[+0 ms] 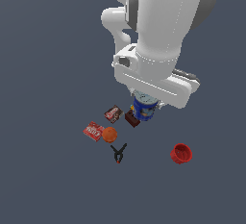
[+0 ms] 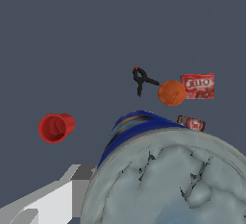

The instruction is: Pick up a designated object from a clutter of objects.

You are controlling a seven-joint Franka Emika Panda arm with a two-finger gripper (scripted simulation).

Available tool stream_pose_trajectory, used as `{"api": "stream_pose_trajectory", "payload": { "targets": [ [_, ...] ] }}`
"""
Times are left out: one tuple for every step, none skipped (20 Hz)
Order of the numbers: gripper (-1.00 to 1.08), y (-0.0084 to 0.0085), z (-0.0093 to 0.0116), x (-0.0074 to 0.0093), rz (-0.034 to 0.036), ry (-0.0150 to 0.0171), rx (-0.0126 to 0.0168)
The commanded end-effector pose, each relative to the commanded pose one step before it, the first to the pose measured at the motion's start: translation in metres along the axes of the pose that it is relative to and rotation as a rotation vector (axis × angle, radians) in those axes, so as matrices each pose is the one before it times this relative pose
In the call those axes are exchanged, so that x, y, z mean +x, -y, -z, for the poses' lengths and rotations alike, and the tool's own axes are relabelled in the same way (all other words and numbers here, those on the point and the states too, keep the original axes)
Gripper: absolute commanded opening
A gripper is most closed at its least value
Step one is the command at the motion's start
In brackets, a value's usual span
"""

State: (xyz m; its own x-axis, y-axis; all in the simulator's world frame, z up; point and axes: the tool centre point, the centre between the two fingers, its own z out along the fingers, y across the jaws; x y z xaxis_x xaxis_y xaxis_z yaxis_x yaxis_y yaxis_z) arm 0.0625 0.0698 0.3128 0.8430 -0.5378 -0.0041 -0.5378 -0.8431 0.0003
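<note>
1. Dark grey surface [image 1: 48, 50] stretches flat in every direction with no edge in sight, so we have open room all around the small cluster.
2. Nearest us in the wrist view, the blue can [image 2: 163, 170] fills the frame, pale top close under the camera; in the exterior view it stands directly below the hand [image 1: 146, 100].
3. We cannot tell whether the hand's fingers are spread or pressed on the can; the white wrist body hides them.
4. Just beside the can lie a dark brown block [image 1: 131, 119] and a red box [image 1: 113, 113].
5. Farther on sit an orange ball [image 1: 109, 134], a second red box [image 1: 92, 131] and a black clamp [image 1: 119, 153].
6. A red cup [image 1: 181, 153] lies well apart.
</note>
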Motion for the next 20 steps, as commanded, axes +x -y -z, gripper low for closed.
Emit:
{"api": "stream_pose_trajectory", "payload": {
  "targets": [
    [-1.00,-0.01097,0.02731,0.01497,0.00073,-0.00274,0.00213],
    [-1.00,-0.00402,0.00922,0.00567,0.00000,0.00000,0.00000],
    [-1.00,-0.00363,0.00876,0.00529,0.00008,-0.00030,-0.00038],
    [-1.00,-0.00360,0.00833,0.00519,0.00000,0.00000,0.00000],
    [-1.00,-0.00342,0.00795,0.00499,0.00000,0.00000,0.00000],
    [-1.00,-0.00306,0.00761,0.00465,0.00010,-0.00029,-0.00038],
    [-1.00,-0.00310,0.00727,0.00462,0.00000,0.00000,0.00000],
    [-1.00,-0.00274,0.00698,0.00430,0.00012,-0.00029,-0.00038],
    [-1.00,-0.00281,0.00668,0.00430,0.00000,0.00000,0.00000],
    [-1.00,-0.00266,0.00637,0.00413,0.00000,0.00000,0.00000],
    [-1.00,-0.00244,0.00590,0.00385,0.00000,0.00000,0.00000],
    [-1.00,-0.00191,0.00543,0.00332,0.00017,-0.00040,-0.00054],
    [-1.00,-0.00202,0.00493,0.00326,0.00000,0.00000,0.00000],
    [-1.00,-0.00183,0.00451,0.00299,0.00000,0.00000,0.00000],
    [-1.00,-0.00164,0.00410,0.00275,0.00000,0.00000,0.00000],
    [-1.00,-0.00145,0.00371,0.00250,0.00000,0.00000,0.00000],
    [-1.00,-0.00128,0.00334,0.00228,0.00000,0.00000,0.00000],
    [-1.00,-0.00115,0.00305,0.00209,0.00000,0.00000,0.00000],
    [-1.00,-0.00104,0.00277,0.00191,0.00000,0.00000,0.00000],
    [-1.00,-0.00093,0.00249,0.00172,0.00000,0.00000,0.00000]
  ]
}}
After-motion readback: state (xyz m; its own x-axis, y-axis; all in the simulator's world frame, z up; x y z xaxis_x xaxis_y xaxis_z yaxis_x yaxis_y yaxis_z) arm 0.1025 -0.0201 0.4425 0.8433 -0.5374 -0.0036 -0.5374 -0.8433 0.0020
